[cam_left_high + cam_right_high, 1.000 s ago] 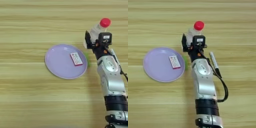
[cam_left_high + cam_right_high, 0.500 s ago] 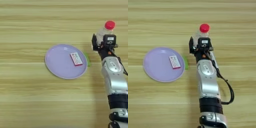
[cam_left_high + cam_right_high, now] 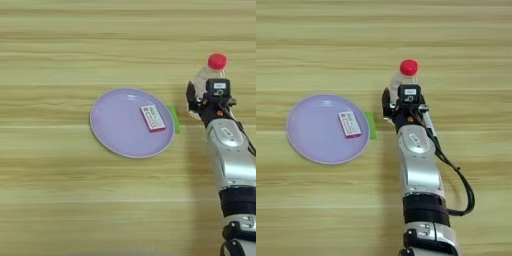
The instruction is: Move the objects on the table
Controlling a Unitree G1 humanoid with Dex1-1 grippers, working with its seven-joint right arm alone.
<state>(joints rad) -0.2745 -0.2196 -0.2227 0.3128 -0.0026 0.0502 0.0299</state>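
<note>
Lilac plate [image 3: 125,130] lies flat on the tabletop [image 3: 60,50]; the red-and-white box [image 3: 153,118] rests on its right part. A green block [image 3: 173,118] is tucked against the plate's right rim, partly hidden. Further right of the plate, the clear bottle [image 3: 402,77] is seen upright, the right gripper [image 3: 398,102] at its body, probably for carrying. Fingers' grasp cannot be told; the wrist hides them. Pen not made out.

Bottle [image 3: 404,76] and pincer [image 3: 401,102] have slid right together, clear of the plate [image 3: 316,145], uncovering the green block [image 3: 371,125].
</note>
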